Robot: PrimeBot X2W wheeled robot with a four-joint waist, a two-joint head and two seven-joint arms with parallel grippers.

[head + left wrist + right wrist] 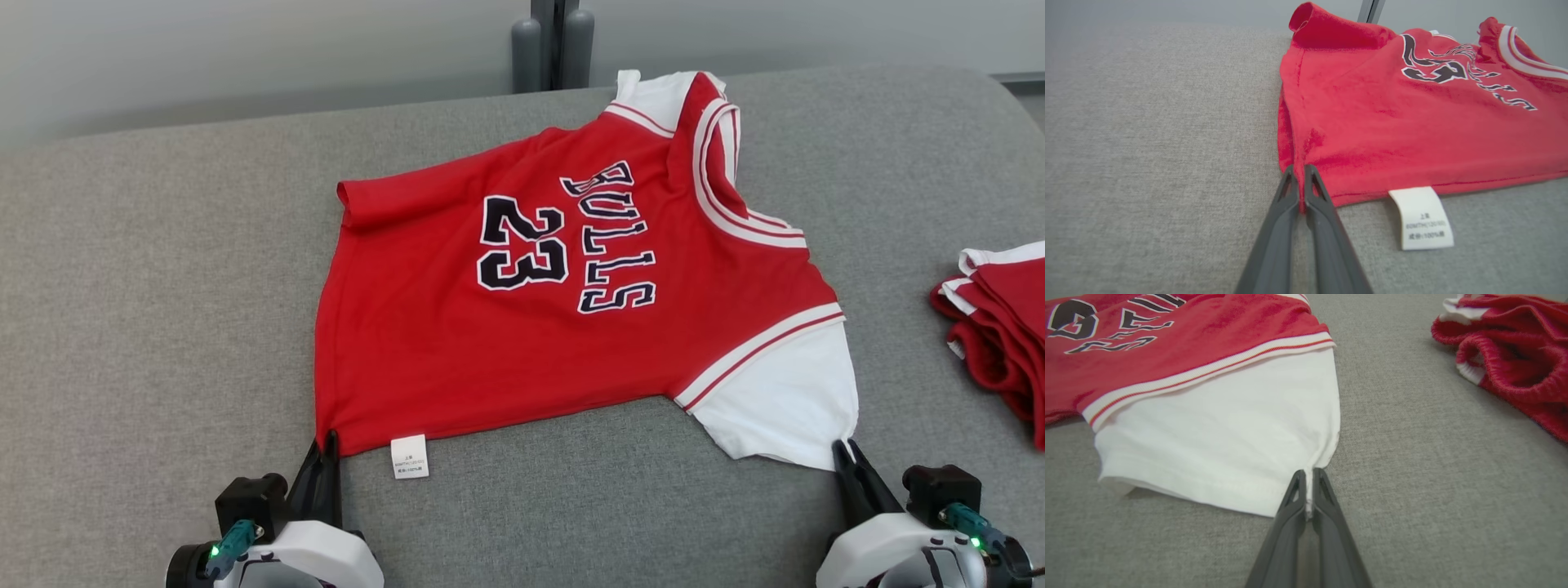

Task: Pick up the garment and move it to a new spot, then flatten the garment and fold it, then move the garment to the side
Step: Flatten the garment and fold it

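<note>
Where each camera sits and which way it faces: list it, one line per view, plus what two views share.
Head view: from the robot's head, looking forward and down at the jersey on the grey surface; left hand and right hand at the bottom.
Left wrist view: along the left hand's fingers, shut on the jersey's red hem corner.
Right wrist view: along the right hand's fingers, shut on the white sleeve.
Shared: the care label shows in head and left wrist views.
</note>
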